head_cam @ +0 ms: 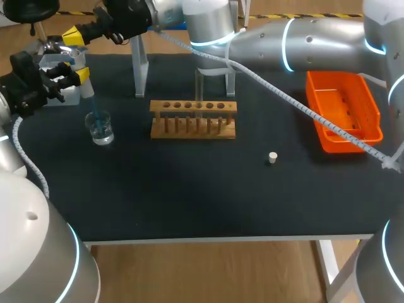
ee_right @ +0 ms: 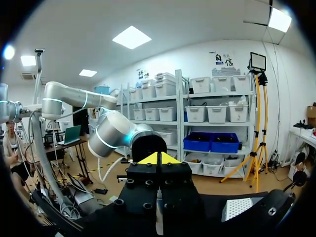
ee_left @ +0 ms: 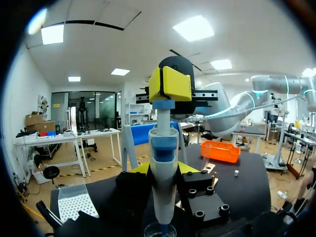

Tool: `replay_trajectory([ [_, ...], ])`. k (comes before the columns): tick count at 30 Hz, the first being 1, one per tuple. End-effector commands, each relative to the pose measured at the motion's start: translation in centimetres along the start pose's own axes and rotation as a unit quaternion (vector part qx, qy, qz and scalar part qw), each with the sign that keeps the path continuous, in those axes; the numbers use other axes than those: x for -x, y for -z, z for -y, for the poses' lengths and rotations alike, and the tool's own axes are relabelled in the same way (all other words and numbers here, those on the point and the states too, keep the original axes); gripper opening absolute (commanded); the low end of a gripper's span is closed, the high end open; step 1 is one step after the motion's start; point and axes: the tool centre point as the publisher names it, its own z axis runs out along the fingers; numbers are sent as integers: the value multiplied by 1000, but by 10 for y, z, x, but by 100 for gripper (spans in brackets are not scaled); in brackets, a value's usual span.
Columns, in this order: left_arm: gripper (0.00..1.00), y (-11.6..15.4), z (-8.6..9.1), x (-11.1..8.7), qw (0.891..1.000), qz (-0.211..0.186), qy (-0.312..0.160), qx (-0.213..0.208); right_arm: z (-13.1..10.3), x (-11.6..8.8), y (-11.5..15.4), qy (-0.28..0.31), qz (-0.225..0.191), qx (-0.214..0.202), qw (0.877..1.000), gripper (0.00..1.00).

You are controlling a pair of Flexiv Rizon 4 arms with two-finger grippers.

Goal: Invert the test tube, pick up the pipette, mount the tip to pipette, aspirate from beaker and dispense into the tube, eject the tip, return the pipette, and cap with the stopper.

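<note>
My left gripper pinches the body of the pipette, holding it upright with its tip dipped into the beaker near the left edge of the counter. My right gripper, fingers pressed together, sits on top of the plunger. This looks like the aspirate step. The next move calls for easing off the plunger, lifting clear, then carrying across to the wooden rack; whether a tube stands there I cannot tell.

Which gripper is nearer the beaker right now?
Left. The left gripper holds the pipette just above the beaker, with the blue tip dipped into it. The right gripper sits higher, at the pipette's top end, farther from the beaker.
</note>
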Motion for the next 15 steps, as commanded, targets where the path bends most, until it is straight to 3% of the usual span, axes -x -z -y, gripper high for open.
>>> replay_trajectory([
  [1,0,-1,0,0,1000,1,0,0,3,8,1,-2,-41,-2,999,0],
  [15,0,-1,0,0,1000,1,0,0,11,8,1,-11,-39,-9,999,0],
])
